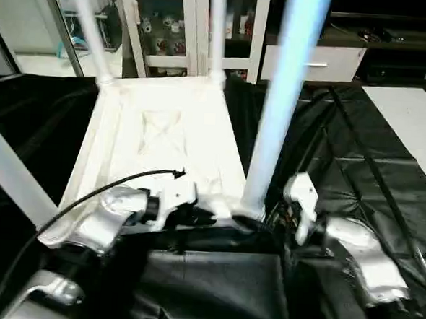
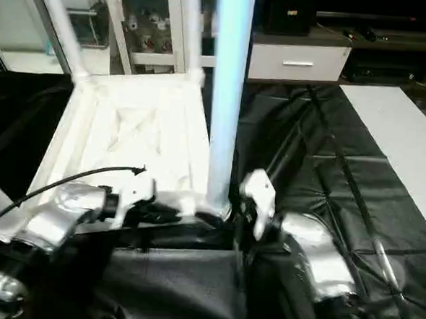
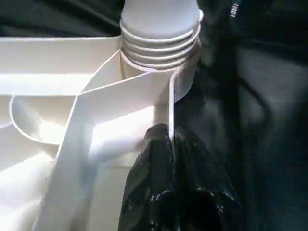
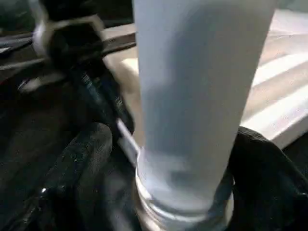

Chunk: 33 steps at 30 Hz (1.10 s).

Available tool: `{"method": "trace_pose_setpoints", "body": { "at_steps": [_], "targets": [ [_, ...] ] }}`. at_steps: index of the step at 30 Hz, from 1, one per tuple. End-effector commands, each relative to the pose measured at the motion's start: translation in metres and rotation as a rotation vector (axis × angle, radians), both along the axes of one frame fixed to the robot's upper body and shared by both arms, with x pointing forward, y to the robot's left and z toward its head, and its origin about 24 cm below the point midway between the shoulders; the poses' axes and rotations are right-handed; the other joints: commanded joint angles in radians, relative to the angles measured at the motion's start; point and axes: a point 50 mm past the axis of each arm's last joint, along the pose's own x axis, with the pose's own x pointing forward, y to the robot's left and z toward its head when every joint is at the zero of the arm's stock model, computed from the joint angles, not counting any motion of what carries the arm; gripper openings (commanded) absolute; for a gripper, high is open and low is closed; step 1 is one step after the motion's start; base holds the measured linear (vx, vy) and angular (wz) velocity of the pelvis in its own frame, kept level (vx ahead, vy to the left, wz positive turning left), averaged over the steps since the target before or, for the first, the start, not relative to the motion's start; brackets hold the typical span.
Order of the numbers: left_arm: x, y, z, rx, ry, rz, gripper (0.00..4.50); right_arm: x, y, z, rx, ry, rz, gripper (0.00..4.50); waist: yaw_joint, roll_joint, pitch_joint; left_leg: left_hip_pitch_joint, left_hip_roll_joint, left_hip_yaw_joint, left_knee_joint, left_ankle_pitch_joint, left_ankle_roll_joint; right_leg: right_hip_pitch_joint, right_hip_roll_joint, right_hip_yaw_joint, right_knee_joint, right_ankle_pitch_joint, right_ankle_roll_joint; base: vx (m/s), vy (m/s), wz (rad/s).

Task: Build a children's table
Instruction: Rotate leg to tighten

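The children's table lies upside down on the black cover, and the ribbed underside of its white tabletop [image 1: 164, 127] faces up. Several white legs stand in its corner sockets. The near-right leg [image 1: 282, 99] rises closest to me, its threaded base [image 3: 161, 41] seated in the socket. My left gripper [image 3: 169, 144] is shut on the tabletop's thin rim wall just beside that socket. My right gripper [image 4: 178, 163] is open at the foot of the same leg [image 4: 197, 96]. One black finger [image 4: 86, 154] stands on one side of the leg and the other finger on the far side.
A white glass-door cabinet [image 1: 170, 27] and a white drawer unit [image 1: 327, 62] stand behind the work table. A white board [image 1: 418, 121] lies at the far right on the black cover [image 1: 357, 175]. A black cable [image 1: 110, 186] arcs over my left forearm.
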Motion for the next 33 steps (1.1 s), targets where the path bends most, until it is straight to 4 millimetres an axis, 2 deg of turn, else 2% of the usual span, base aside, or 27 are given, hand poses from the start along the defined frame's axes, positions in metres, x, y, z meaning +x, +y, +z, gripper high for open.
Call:
{"method": "trace_pose_setpoints", "body": {
  "at_steps": [1, 4, 5, 7, 8, 10, 12, 14, 18, 21, 26, 27, 28, 29, 30, 31, 32, 33],
  "targets": [
    [-0.007, -0.006, -0.004, -0.009, 0.052, -0.067, 0.0, -0.004, 0.003, -0.003, -0.019, 0.029, 0.047, 3.88, 0.001, -0.015, -0.045, 0.01, 0.061, -0.02, -0.08, -0.209, 0.078, 0.041, -0.058, 0.042, -0.052, -0.188, -0.255, 0.0, 0.0, 0.0],
    [-0.007, -0.005, -0.002, -0.021, 0.055, -0.078, 0.0, -0.001, 0.003, -0.004, -0.035, 0.036, 0.038, 3.88, 0.001, -0.016, -0.044, 0.009, 0.061, -0.023, -0.081, -0.211, 0.065, 0.042, -0.061, 0.043, -0.056, -0.23, -0.24, 0.0, 0.0, 0.0],
    [-0.007, -0.005, -0.001, -0.022, 0.057, -0.081, 0.0, -0.001, 0.003, -0.003, -0.037, 0.039, 0.035, 3.72, 0.001, -0.016, -0.045, 0.009, 0.06, -0.023, -0.081, -0.207, 0.065, 0.042, -0.06, 0.043, -0.056, -0.227, -0.239, 0.0, 0.0, 0.0],
    [-0.008, -0.005, -0.001, -0.023, 0.061, -0.084, 0.0, 0.0, 0.003, -0.003, -0.033, 0.045, 0.03, 3.72, 0.001, -0.014, -0.046, 0.009, 0.061, -0.024, -0.08, -0.192, 0.064, 0.043, -0.059, 0.042, -0.053, -0.202, -0.243, 0.0, 0.0, 0.0],
    [-0.008, -0.005, 0.0, -0.024, 0.064, -0.086, 0.0, 0.001, 0.003, -0.002, -0.023, 0.052, 0.025, 3.44, 0.002, -0.013, -0.049, 0.009, 0.06, -0.023, -0.078, -0.172, 0.07, 0.044, -0.057, 0.041, -0.048, -0.164, -0.253, 0.0, 0.0, 0.0],
    [-0.009, -0.005, 0.0, -0.025, 0.072, -0.09, 0.0, 0.001, 0.003, -0.002, -0.015, 0.059, 0.022, 3.37, 0.004, -0.012, -0.05, 0.009, 0.06, -0.022, -0.075, -0.155, 0.079, 0.045, -0.057, 0.04, -0.045, -0.131, -0.261, 0.0, 0.0, 0.0],
    [-0.009, -0.005, 0.0, -0.025, 0.079, -0.094, 0.0, 0.001, 0.003, -0.003, -0.01, 0.07, 0.024, 3.29, 0.006, -0.011, -0.049, 0.009, 0.06, -0.021, -0.074, -0.149, 0.085, 0.045, -0.057, 0.04, -0.045, -0.127, -0.265, 0.0, 0.0, 0.0],
    [-0.01, -0.005, 0.0, -0.023, 0.082, -0.096, 0.0, 0.001, 0.003, -0.003, -0.009, 0.075, 0.025, 2.93, 0.008, -0.011, -0.049, 0.01, 0.06, -0.02, -0.073, -0.154, 0.083, 0.045, -0.057, 0.04, -0.046, -0.136, -0.264, 0.0, 0.0, 0.0],
    [-0.01, -0.005, 0.0, -0.023, 0.09, -0.098, 0.0, 0.0, 0.003, -0.004, 0.0, 0.092, 0.024, 2.86, 0.01, -0.011, -0.05, 0.011, 0.061, -0.022, -0.074, -0.154, 0.076, 0.046, -0.057, 0.04, -0.044, -0.138, -0.262, 0.0, 0.0, 0.0],
    [-0.011, -0.005, 0.0, -0.023, 0.095, -0.098, 0.0, 0.0, 0.003, -0.004, 0.003, 0.097, 0.023, 2.68, 0.01, -0.011, -0.052, 0.01, 0.06, -0.021, -0.072, -0.143, 0.08, 0.047, -0.057, 0.039, -0.042, -0.117, -0.266, 0.0, 0.0, 0.0],
    [-0.01, -0.005, 0.0, -0.044, 0.105, -0.089, 0.0, 0.002, 0.003, -0.005, 0.008, 0.095, -0.006, 2.66, 0.01, -0.012, -0.052, 0.009, 0.059, -0.021, -0.07, -0.132, 0.086, 0.047, -0.057, 0.039, -0.04, -0.108, -0.27, 0.0, 0.0, 0.0],
    [-0.01, -0.006, 0.001, -0.053, 0.104, -0.082, 0.0, 0.004, 0.003, -0.006, 0.011, 0.088, -0.033, 2.66, 0.01, -0.011, -0.053, 0.01, 0.059, -0.021, -0.069, -0.132, 0.085, 0.046, -0.057, 0.039, -0.04, -0.111, -0.272, 0.0, 0.0, 0.0],
    [-0.003, -0.009, 0.001, -0.077, 0.083, 0.011, 0.0, 0.019, 0.0, -0.011, 0.015, 0.074, -0.228, 2.66, 0.01, -0.009, -0.052, 0.01, 0.059, -0.021, -0.07, -0.134, 0.084, 0.046, -0.057, 0.039, -0.041, -0.113, -0.272, 0.0, 0.0, 0.0],
    [0.002, -0.01, 0.0, -0.08, 0.069, 0.063, 0.0, 0.025, -0.001, -0.014, 0.013, 0.077, -0.316, 2.65, -0.005, -0.011, -0.045, 0.004, 0.054, -0.024, -0.077, -0.179, 0.053, 0.045, -0.059, 0.038, -0.048, -0.181, -0.265, 0.0, 0.0, 0.0],
    [0.006, -0.011, -0.002, -0.073, 0.06, 0.117, 0.0, 0.029, -0.002, -0.017, 0.013, 0.085, -0.38, 2.65, -0.012, -0.013, -0.044, 0.006, 0.053, -0.025, -0.08, -0.205, 0.039, 0.045, -0.058, 0.037, -0.053, -0.223, -0.256, 0.0, 0.0, 0.0],
    [0.008, -0.011, -0.002, -0.067, 0.056, 0.148, 0.0, 0.031, -0.002, -0.018, 0.014, 0.09, -0.409, 2.65, -0.02, -0.013, -0.044, 0.013, 0.053, -0.028, -0.08, -0.238, 0.018, 0.044, -0.062, 0.038, -0.061, -0.287, -0.238, 0.0, 0.0, 0.0],
    [0.018, -0.016, -0.006, -0.08, 0.058, 0.296, 0.0, 0.035, 0.002, -0.023, 0.047, 0.124, -0.521, 2.65, -0.025, -0.014, -0.044, 0.013, 0.052, -0.027, -0.08, -0.244, 0.014, 0.043, -0.06, 0.04, -0.061, -0.294, -0.235, 0.0, 0.0, 0.0],
    [0.019, -0.017, -0.006, -0.085, 0.058, 0.317, 0.0, 0.036, 0.003, -0.024, 0.052, 0.129, -0.536, 2.65, -0.03, -0.014, -0.04, 0.014, 0.051, -0.027, -0.081, -0.258, 0.011, 0.041, -0.058, 0.041, -0.068, -0.322, -0.225, 0.0, 0.0, 0.0]
  ]
}}
